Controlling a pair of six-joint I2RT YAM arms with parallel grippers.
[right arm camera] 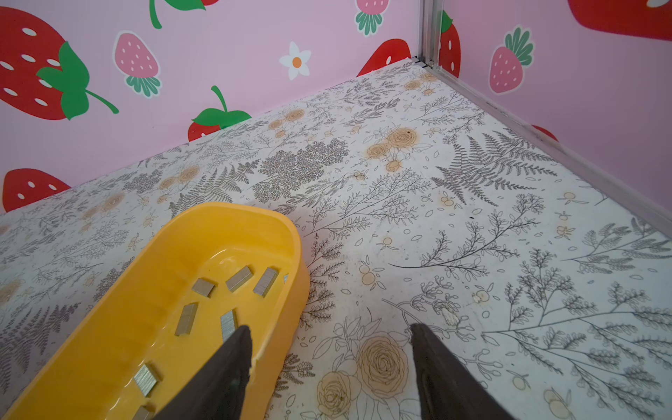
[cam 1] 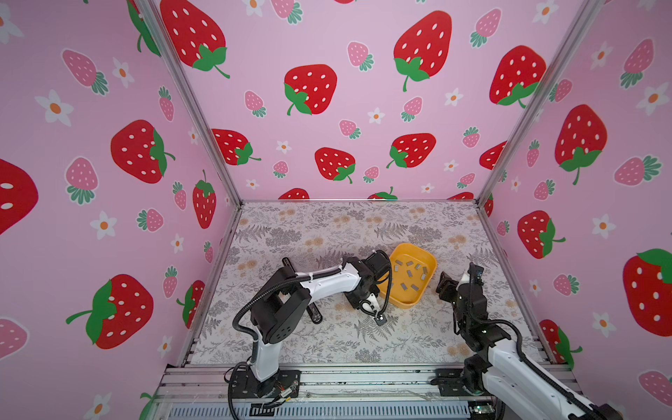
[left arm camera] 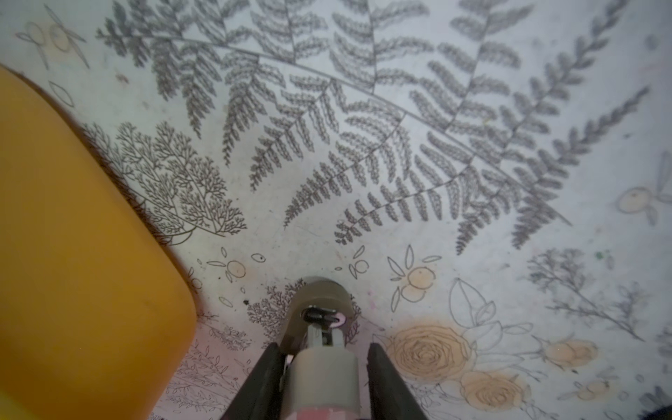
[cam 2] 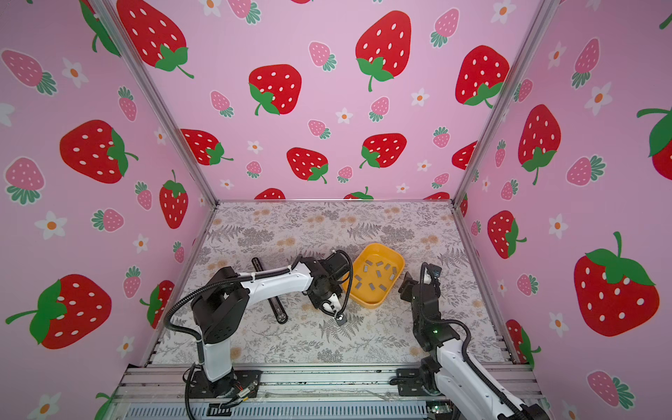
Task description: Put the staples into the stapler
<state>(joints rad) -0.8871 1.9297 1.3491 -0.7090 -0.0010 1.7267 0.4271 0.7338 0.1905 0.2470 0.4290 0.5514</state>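
While the left end effector (cam 1: 374, 308) (cam 2: 334, 309) is being held low over the desk (cam 1: 327, 342), just near-left of the yellow tray (cam 1: 414, 302), a grey cylindrical piece (left arm camera: 323, 367) is being flanked closely by its two black fingers (left arm camera: 267, 371) in the left wrist view. Whether that piece is being clamped cannot be told. The round tip (left arm camera: 322, 302) of the piece is being pointed at the fern print of the desk, with the tray's outer wall (left arm camera: 72, 254) lying near it.

To the left, the black stapler (cam 1: 315, 315) (cam 2: 280, 313) is being shown flat on the desk in both top views. Its middle is being hidden by the left arm (cam 1: 327, 278), and it is lying apart from the tray.

On the right, the right end effector (cam 1: 446, 283) (right arm camera: 329, 329) is being held beside the tray's right side, its fingers standing wide apart with nothing between them. In the right wrist view, one finger (right arm camera: 229, 371) is being seen over the tray's rim (right arm camera: 232, 214) and the other over bare desk.

Farther back, the staples (cam 1: 411, 276) (cam 2: 378, 280) (right arm camera: 238, 280) are being kept inside the tray, scattered loose across its floor as short grey strips.
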